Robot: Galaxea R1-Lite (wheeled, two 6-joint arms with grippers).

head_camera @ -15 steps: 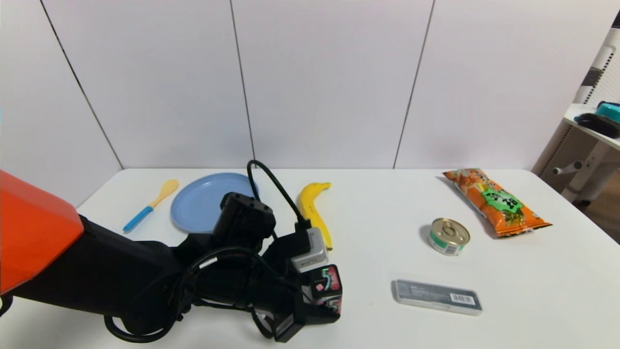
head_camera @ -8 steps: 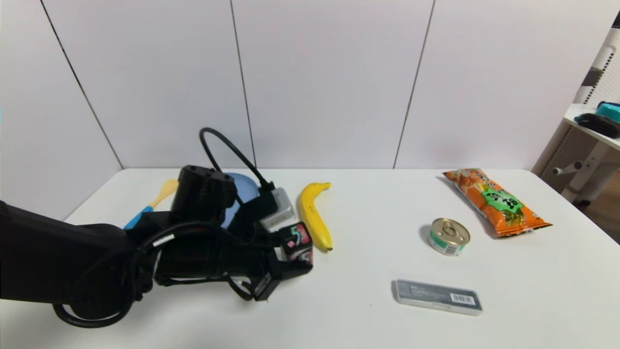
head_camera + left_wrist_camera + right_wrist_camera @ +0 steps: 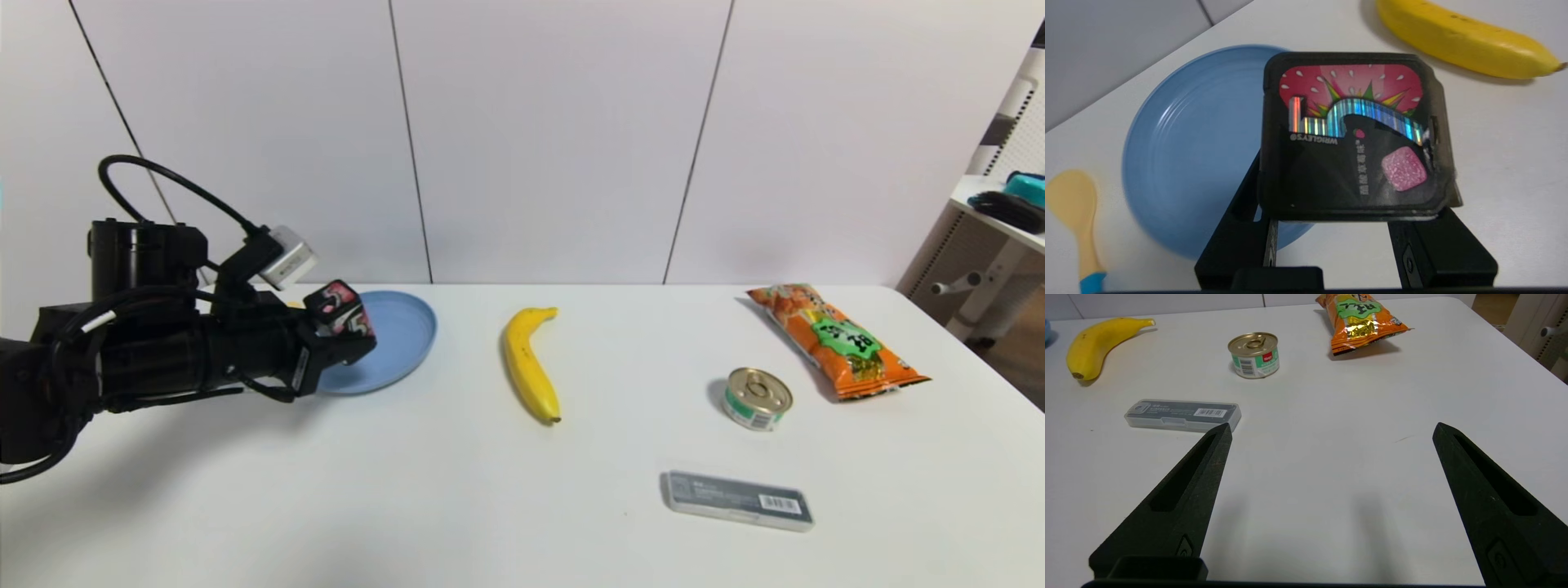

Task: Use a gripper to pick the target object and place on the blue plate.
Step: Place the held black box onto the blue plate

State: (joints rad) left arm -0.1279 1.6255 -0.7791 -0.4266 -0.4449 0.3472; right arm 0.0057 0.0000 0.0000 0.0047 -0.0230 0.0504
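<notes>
Toward ten o'clock on the bench (image 3: 490, 506), the left gripper (image 3: 347, 327) clamps the black box (image 3: 341, 309) between its jaws, above the blue plate (image 3: 400, 335). At four o'clock, the idle right gripper's (image 3: 1333, 430) jaws stand wide, holding nothing.

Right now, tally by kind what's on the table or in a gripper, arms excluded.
Plate: 1
Spoon: 1
Banana: 1
Black box: 1
Can: 1
Snack bag: 1
Flat case: 1
Total: 7

Lab-like workspace, robot arm (image 3: 163, 351), white table (image 3: 490, 490), plain panels (image 3: 555, 139)
</notes>
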